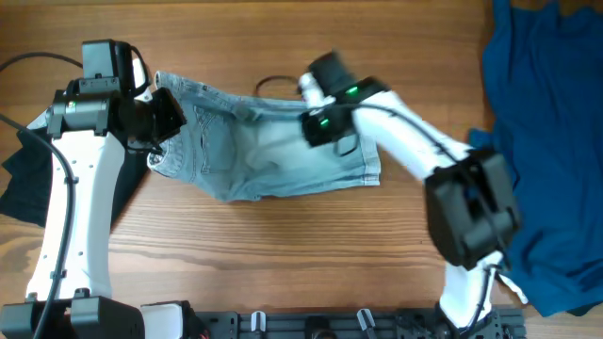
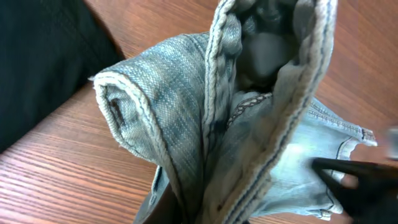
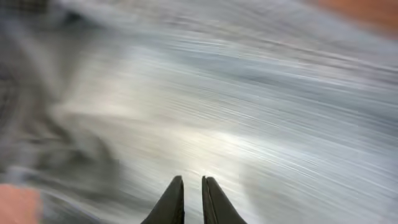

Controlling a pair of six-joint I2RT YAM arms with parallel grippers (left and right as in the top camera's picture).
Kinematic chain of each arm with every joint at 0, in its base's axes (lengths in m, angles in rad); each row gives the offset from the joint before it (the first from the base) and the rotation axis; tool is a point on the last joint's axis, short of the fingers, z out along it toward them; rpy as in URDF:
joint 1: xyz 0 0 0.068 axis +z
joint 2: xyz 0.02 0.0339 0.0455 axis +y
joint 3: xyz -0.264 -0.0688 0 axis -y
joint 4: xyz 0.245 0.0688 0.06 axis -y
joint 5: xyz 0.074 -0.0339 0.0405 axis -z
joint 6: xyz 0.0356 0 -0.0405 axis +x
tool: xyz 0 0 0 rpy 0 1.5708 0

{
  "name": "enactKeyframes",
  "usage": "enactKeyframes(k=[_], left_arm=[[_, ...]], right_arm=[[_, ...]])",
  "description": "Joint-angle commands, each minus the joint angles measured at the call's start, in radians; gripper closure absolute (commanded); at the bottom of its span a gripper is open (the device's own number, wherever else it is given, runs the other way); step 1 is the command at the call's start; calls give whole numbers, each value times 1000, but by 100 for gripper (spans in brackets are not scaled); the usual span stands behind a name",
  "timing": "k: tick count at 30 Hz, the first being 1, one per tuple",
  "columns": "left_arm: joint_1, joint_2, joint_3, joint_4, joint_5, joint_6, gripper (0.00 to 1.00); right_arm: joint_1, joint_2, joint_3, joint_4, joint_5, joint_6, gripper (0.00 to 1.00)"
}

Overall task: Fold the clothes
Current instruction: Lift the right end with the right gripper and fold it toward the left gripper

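Observation:
The pale blue denim shorts [image 1: 273,151] lie spread across the middle of the wooden table, waistband end to the left. My left gripper [image 1: 165,118] is shut on that left end. In the left wrist view the bunched denim [image 2: 249,124] rises out of the jaws [image 2: 205,213], which are mostly hidden by cloth. My right gripper [image 1: 316,87] hovers over the top middle of the shorts. In the blurred right wrist view its fingers [image 3: 193,186] are nearly together with nothing between them, above denim [image 3: 249,112].
A black garment [image 1: 19,188] lies at the left table edge under my left arm and also shows in the left wrist view [image 2: 43,56]. A dark blue cloth [image 1: 546,141] covers the right side. A black cable [image 1: 268,83] loops behind the shorts.

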Motion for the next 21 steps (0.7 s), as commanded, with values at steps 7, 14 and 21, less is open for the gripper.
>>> enactKeyframes(k=[7, 14, 21], left_arm=[[4, -24, 34, 15, 135, -75, 96], [-21, -24, 34, 71, 366, -204, 96], [-262, 56, 33, 209, 328, -372, 96]], right_arm=[[-165, 0, -187, -16, 216, -71, 89], [-159, 0, -298, 62, 220, -71, 90], [-159, 0, -299, 61, 199, -71, 90]])
